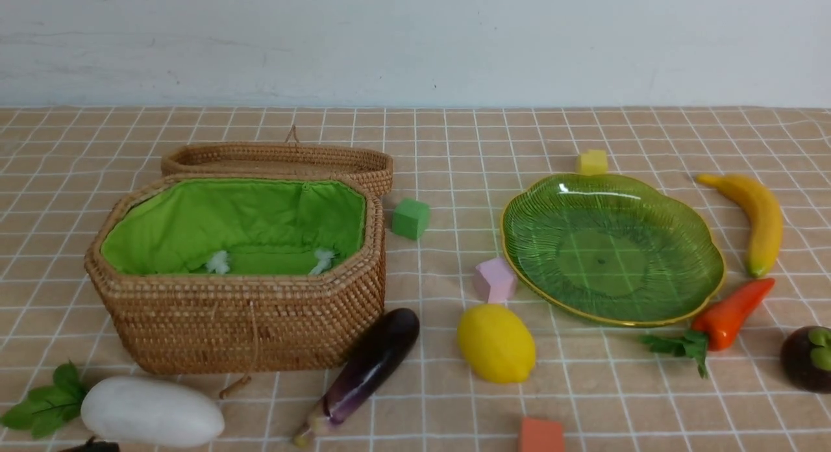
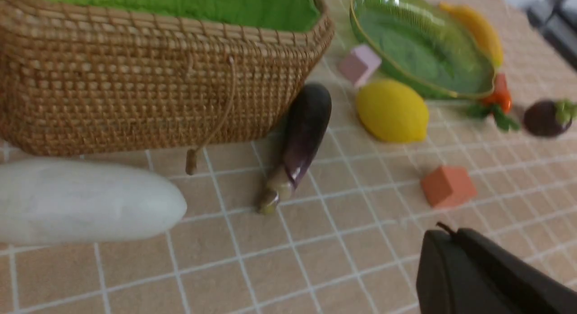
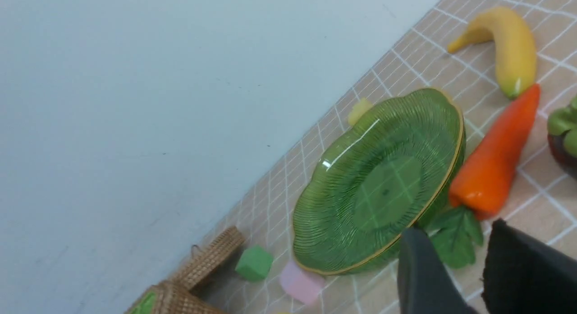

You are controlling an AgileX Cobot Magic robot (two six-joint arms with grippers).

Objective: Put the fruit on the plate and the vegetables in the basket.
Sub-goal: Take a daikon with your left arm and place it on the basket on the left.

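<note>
Now your left gripper (image 2: 451, 242), pressed together and empty, sits near the radish (image 2: 85, 201) lying crosswise before the basket (image 2: 135, 88), while your right gripper (image 3: 457, 230), parted, faces the carrot (image 3: 496, 156).

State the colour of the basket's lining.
Bright green; the basket lining shows best in the front view.

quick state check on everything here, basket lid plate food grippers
basket, open, no vegetables inside
lid, off, lying behind the basket
plate, empty
lemon, on the table, off the plate
banana, on the table beside the plate
mangosteen, on the table
radish, outside the basket
eggplant, outside, by the basket
carrot, outside, by the plate
left gripper, shut
right gripper, open, empty
</note>
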